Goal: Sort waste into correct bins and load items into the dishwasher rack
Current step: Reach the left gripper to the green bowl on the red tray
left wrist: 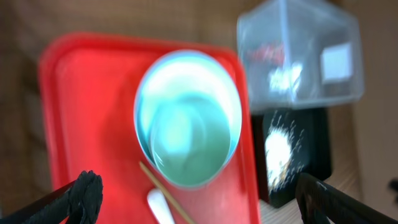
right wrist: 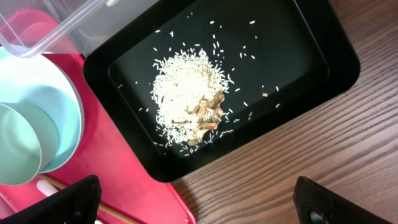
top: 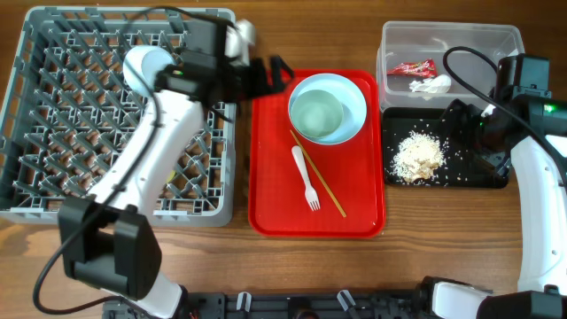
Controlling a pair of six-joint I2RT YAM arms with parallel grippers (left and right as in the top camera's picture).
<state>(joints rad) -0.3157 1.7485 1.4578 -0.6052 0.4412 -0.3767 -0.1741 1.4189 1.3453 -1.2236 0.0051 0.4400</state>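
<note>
Red tray (top: 266,213): we log bowl (top: 327,108), fork (top: 305,177), chopstick (top: 332,195). Rack (top: 53,53) at 9 o'clock. Tub (top: 496,40) at 2 o'clock: wrapper (top: 412,67), tissue (top: 431,85). Black tray (right wrist: 323,56) at 3 o'clock: rice (right wrist: 183,93). Left gripper (left wrist: 199,205), right gripper (right wrist: 196,208): fingers spread, empty.

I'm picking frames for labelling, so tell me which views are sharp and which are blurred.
Left wrist: blurred throughout, mint bowl and clear tub soft-edged. Right wrist: sharp, single grains of the food scraps in the black tray distinct. Overhead: in focus, evenly lit, white fork crisp.
</note>
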